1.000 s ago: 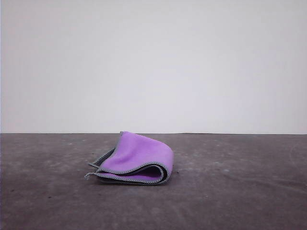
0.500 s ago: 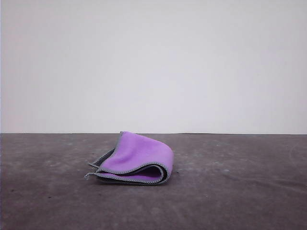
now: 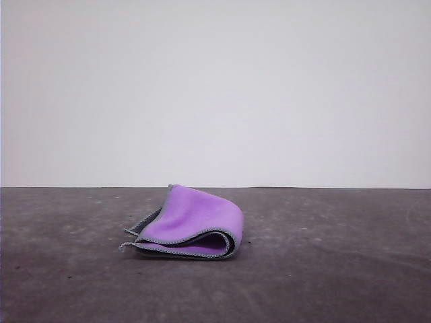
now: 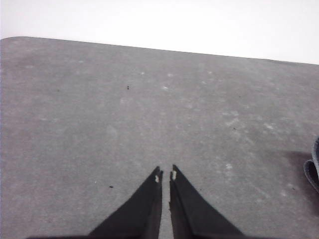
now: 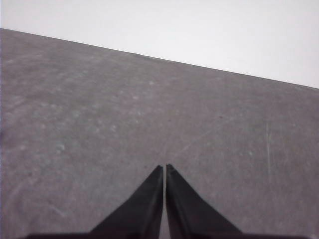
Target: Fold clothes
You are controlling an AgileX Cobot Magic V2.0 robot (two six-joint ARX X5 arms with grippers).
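The clothes (image 3: 192,222) are one small cloth lying folded over on the dark grey table (image 3: 337,269), a little left of the middle in the front view. Its purple face is outward and the light grey stitched edging runs along the front, with a loose thread at the left. A dark sliver of the clothes (image 4: 313,169) shows at the edge of the left wrist view. My left gripper (image 4: 165,174) is shut over bare table with nothing between its fingers. My right gripper (image 5: 164,168) is also shut and holds nothing, over bare table.
The dark grey table top (image 5: 99,109) is mottled with pale specks and faint scratches. A plain white wall (image 3: 215,87) rises behind its far edge.
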